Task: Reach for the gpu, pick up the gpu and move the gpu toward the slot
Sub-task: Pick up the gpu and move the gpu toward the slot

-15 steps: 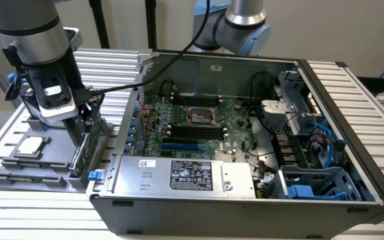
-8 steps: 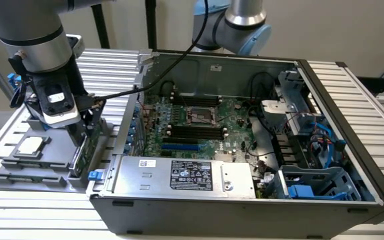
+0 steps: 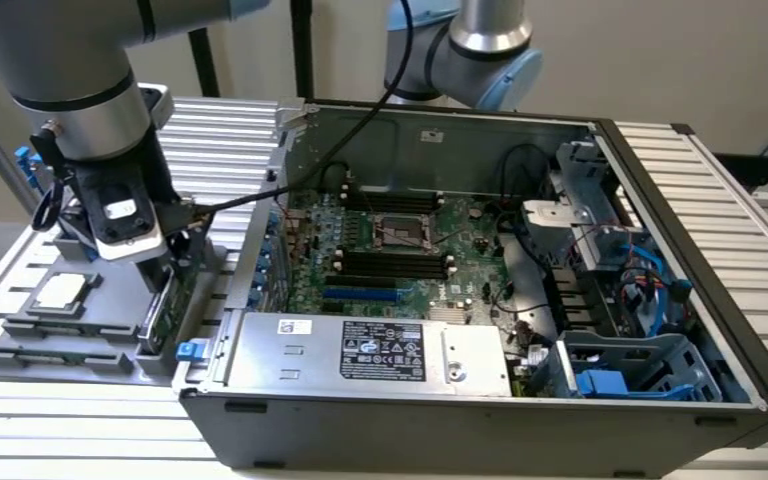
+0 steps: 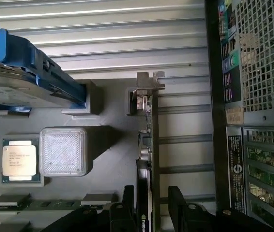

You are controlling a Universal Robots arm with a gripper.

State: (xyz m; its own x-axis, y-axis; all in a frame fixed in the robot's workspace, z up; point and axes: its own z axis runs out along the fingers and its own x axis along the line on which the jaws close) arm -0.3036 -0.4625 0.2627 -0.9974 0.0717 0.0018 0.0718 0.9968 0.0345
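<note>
Here, gpu on edge, straddled by the spread tool.

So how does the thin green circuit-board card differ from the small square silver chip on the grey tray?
The green card stands on its edge in the grey tray; the square silver chip lies flat. The card is long and thin; the chip is small and square. The gripper straddles the card, not the chip. Both rest on that tray.
</note>
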